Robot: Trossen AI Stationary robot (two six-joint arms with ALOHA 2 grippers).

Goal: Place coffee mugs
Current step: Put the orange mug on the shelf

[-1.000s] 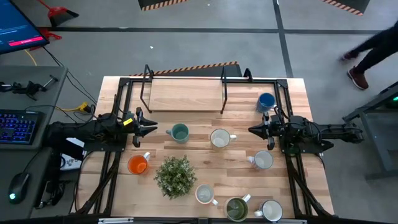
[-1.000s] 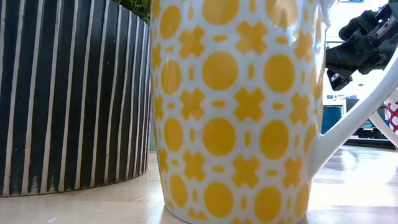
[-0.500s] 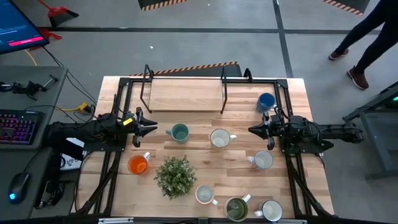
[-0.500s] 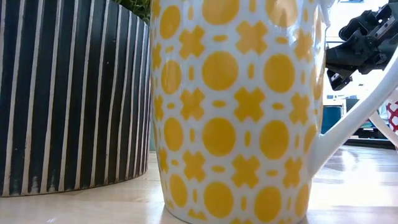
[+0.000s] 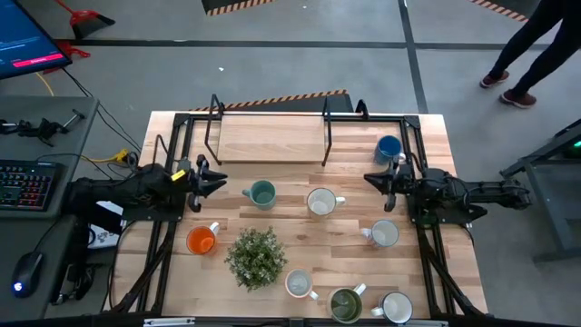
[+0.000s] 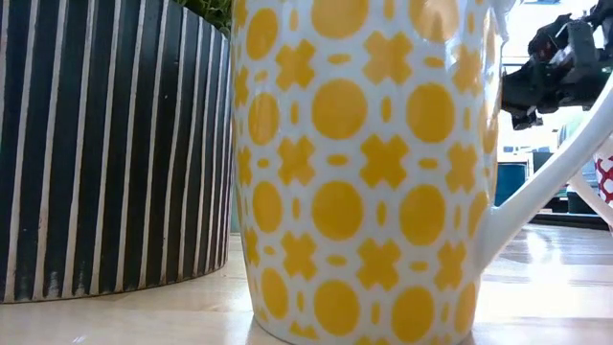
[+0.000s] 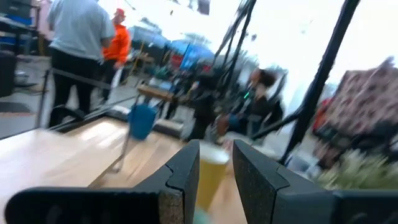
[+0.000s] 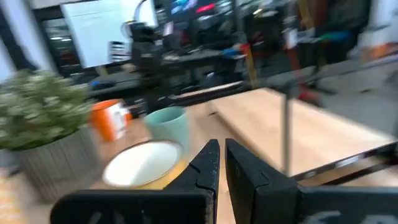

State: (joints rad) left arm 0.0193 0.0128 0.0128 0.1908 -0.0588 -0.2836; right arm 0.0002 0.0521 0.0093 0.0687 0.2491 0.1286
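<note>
Several coffee mugs stand on the wooden table: teal, blue, orange, olive-green, and white ones. The low view is filled by a yellow-patterned white mug. My left gripper hovers at the table's left side, left of the teal mug, open by a narrow gap with nothing between its fingers. My right gripper hovers at the right side, right of a white mug, shut and holding nothing.
A bushy potted plant in a striped pot stands near the table's middle front. A raised wooden shelf on black legs spans the far side. A black frame rims the table. A person walks beyond the far right corner.
Both grippers have turned in place. My left gripper has tipped upward and rolled a little. My right gripper's fingertips have swung slightly toward the table's far edge and it has rolled. The mugs have stayed where they were.
</note>
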